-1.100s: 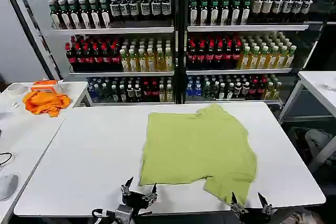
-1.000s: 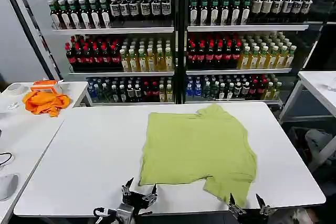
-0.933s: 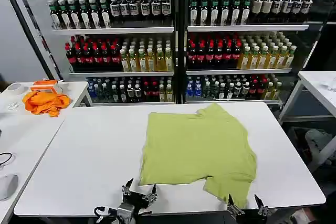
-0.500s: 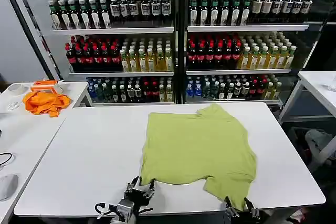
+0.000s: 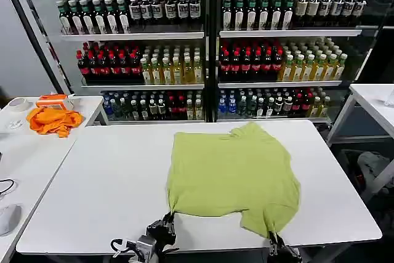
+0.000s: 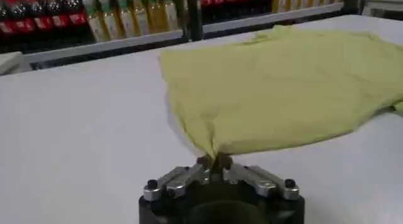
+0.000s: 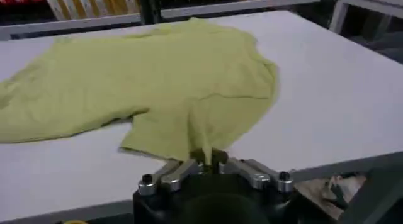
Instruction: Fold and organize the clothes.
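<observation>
T-shirt point(image 5: 233, 173) lies flat on your white table point(image 5: 104, 183), right of centre. Left gripper point(image 5: 167, 219) is low at the near edge, clenched on the near-left hem corner. Right gripper point(image 5: 271, 237) is likewise pinching the near-right corner at the table edge.

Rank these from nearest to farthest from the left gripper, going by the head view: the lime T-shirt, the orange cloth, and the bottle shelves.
1. The lime T-shirt: the left gripper is pinching its near left corner at the front table edge.
2. The bottle shelves: behind the table's far edge.
3. The orange cloth: farthest, off to the left, on the side table.
</observation>
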